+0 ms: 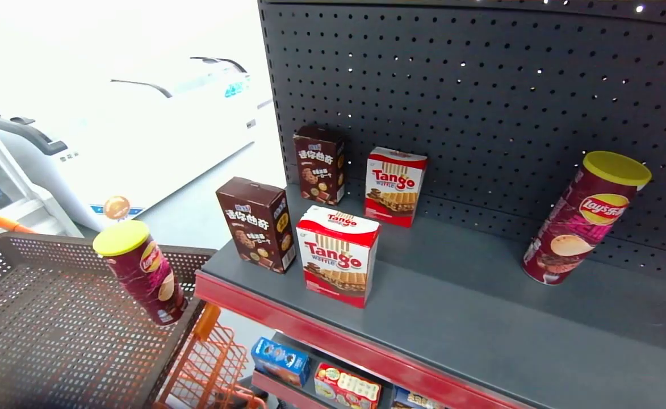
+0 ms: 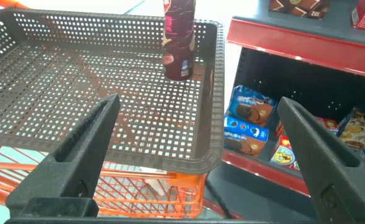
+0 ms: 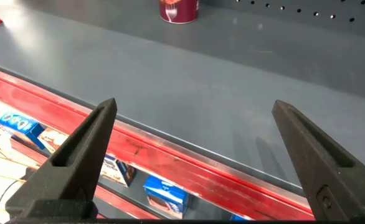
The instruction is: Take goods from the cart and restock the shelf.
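Head view first: we've got the cart (image 1: 54,341) on the left with one chips can (image 1: 142,272) standing in its corner nearest the shelf (image 1: 452,295). Up on the shelf there are two brown cookie boxes (image 1: 259,224) (image 1: 320,165), two red wafer boxes (image 1: 338,255) (image 1: 394,186) just beside them, and a second chips can (image 1: 579,218) upright by the pegboard (image 1: 480,85), well apart on the right.

Left wrist view: our left gripper (image 2: 198,102) hangs in front of the cart (image 2: 58,74), spread wide and holding nothing. The chips can (image 2: 179,43) sits at the basket's far corner, with blue snack packs (image 2: 248,121) on the lower shelf beside the cart.

Right wrist view: the right gripper (image 3: 195,106) is wide open too and empty, in front of the shelf (image 3: 201,68), short of its red edge strip (image 3: 170,152). The second chips can (image 3: 179,9) stands farther back.
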Motion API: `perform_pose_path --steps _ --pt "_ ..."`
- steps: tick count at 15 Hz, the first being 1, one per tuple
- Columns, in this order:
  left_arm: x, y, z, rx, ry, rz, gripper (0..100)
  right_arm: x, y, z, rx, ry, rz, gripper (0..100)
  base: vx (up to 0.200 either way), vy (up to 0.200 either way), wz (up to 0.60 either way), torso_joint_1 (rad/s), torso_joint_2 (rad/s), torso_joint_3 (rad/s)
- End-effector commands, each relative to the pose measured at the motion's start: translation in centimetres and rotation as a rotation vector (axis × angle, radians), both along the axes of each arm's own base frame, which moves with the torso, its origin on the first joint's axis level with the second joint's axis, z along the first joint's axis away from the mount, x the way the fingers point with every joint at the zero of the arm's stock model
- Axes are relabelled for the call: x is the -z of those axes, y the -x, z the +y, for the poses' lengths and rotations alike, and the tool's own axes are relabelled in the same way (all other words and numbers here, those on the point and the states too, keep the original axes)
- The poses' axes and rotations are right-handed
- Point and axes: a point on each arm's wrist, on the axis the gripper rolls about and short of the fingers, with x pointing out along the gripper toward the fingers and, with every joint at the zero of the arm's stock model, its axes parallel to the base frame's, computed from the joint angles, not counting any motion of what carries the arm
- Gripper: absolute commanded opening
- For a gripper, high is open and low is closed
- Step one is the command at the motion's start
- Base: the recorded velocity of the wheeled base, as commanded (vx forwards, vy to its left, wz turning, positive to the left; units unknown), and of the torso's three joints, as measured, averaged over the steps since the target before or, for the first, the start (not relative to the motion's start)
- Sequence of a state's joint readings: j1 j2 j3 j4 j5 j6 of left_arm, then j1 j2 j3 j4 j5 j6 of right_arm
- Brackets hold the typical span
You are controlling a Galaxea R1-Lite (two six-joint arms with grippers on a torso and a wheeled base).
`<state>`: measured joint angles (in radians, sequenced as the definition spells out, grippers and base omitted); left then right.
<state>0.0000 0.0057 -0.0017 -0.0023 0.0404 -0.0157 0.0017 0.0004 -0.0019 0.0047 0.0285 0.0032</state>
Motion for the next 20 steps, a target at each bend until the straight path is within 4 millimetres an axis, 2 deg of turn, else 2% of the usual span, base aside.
perform_pose_path --steps 1,2,3,4,5,9,12,13,14,18,20 --pt "0.0 0.0 0.0 -0.003 0.001 0.0 100 0.0 0.0 0.0 0.0 0.0 -0.002 100 0.0 0.0 0.0 0.0 0.0 0.0" --pt "-0.6 0.1 0.1 -0.041 -0.003 -0.018 100 0.0 0.0 0.0 0.0 0.0 0.0 100 0.0 0.0 0.0 0.0 0.0 0.0" --pt "-3.4 0.2 0.1 -0.043 -0.035 -0.029 100 0.0 0.0 0.0 0.0 0.0 -0.002 100 0.0 0.0 0.0 0.0 0.0 0.0" --pt "-4.6 -0.2 0.1 -0.041 -0.045 0.015 100 0.0 0.0 0.0 0.0 0.0 -0.002 100 0.0 0.0 0.0 0.0 0.0 0.0" --pt "-8.1 -1.6 0.1 -0.025 -0.051 0.065 100 0.0 0.0 0.0 0.0 0.0 -0.002 100 0.0 0.0 0.0 0.0 0.0 0.0" --pt "-10.4 -6.4 0.6 -0.087 -0.019 0.235 100 0.0 0.0 0.0 0.0 0.0 -0.002 100 0.0 0.0 0.0 0.0 0.0 0.0" --pt "-9.4 -10.4 1.7 -0.086 -0.036 0.385 100 0.0 0.0 0.0 0.0 0.0 0.0 100 0.0 0.0 0.0 0.0 0.0 0.0" --pt "-9.2 -11.0 1.9 -0.084 -0.037 0.402 100 0.0 0.0 0.0 0.0 0.0 0.0 100 0.0 0.0 0.0 0.0 0.0 0.0" --pt "-8.6 -12.9 2.4 -0.087 -0.036 0.42 100 0.0 0.0 0.0 0.0 0.0 0.0 100 0.0 0.0 0.0 0.0 0.0 0.0" --pt "-6.9 -18.2 3.5 -0.075 -0.04 0.362 100 0.0 0.0 0.0 0.0 0.0 -0.002 100 0.0 0.0 0.0 0.0 0.0 0.0" --pt "-5.6 -20.1 2.9 -0.02 -0.058 0.336 100 0.0 0.0 0.0 0.0 0.0 0.0 100 0.0 0.0 0.0 0.0 0.0 0.0"
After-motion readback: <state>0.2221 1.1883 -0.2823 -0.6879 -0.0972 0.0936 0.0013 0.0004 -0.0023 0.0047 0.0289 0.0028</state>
